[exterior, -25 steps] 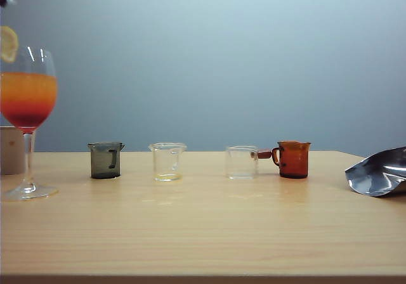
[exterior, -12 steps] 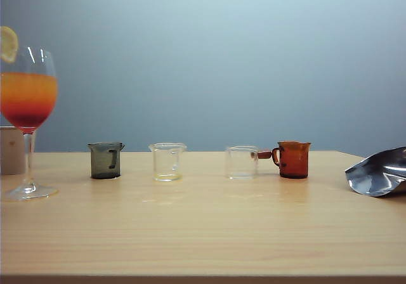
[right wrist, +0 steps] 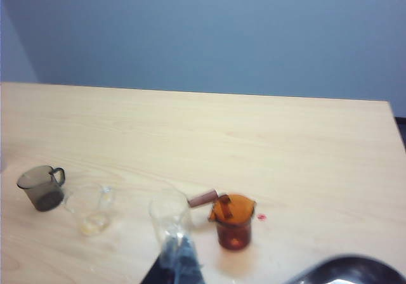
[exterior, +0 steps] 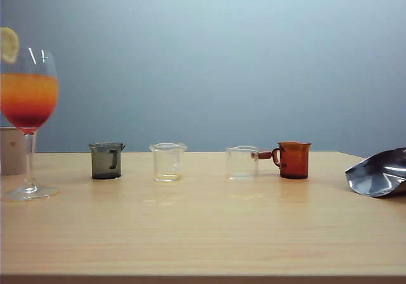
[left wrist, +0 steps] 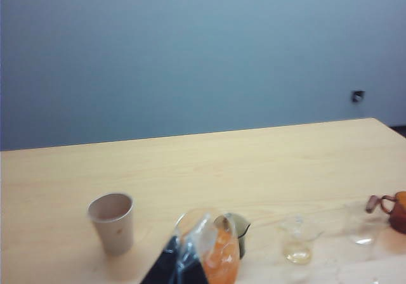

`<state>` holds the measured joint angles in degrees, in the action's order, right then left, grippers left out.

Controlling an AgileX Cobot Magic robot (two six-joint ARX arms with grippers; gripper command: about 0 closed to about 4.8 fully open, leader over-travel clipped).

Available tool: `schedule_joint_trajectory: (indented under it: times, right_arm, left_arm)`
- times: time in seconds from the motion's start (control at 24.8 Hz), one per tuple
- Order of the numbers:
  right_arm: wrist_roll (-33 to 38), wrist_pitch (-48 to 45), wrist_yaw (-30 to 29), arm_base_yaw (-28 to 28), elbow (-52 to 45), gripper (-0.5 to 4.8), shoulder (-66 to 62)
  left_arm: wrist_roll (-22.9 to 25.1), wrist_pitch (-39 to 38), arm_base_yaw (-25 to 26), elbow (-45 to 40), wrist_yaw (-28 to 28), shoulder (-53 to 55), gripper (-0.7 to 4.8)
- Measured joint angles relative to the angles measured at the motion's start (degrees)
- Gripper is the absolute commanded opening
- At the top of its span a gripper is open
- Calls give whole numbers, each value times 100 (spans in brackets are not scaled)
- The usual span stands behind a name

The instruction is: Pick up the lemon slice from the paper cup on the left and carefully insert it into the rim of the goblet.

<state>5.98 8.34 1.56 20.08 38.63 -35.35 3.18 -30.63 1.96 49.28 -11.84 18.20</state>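
Lemon slice seated on goblet rim, below the left gripper; fingers together, empty. Right gripper above clear beaker, fingers together, empty.

Four beakers, foil pouch

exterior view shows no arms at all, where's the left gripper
observer: the left wrist view shows the left gripper shut, with the goblet just below it.
operator: and the right one
observer: the right gripper is shut too, above the clear beaker that stands beside the amber beaker.
operator: my paper cup is cut off at the edge, is it upright
observer: yes, the paper cup stands upright, apart from the goblet.
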Motion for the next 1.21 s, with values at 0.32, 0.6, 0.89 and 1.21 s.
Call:
schedule_joint_trajectory:
  times: [0.32,0.6,0.89,1.21]
  right_arm:
    - [37,763,562,-2,-658,-8,1423]
    - [42,1392,927,-4,-1657,-6,2719]
    - [391,1185,887,-2,-2675,-6,3421]
    - [579,413,387,-2,-3757,-6,3410]
  left_arm:
    - [-498,-87,0,-1056,249,-1056,-6]
    - [-695,474,0,-2352,498,-1843,-6]
    - [-1051,1158,-2,-3368,544,-1808,-6]
    - [-1056,2129,-4,-4568,549,-1805,-6]
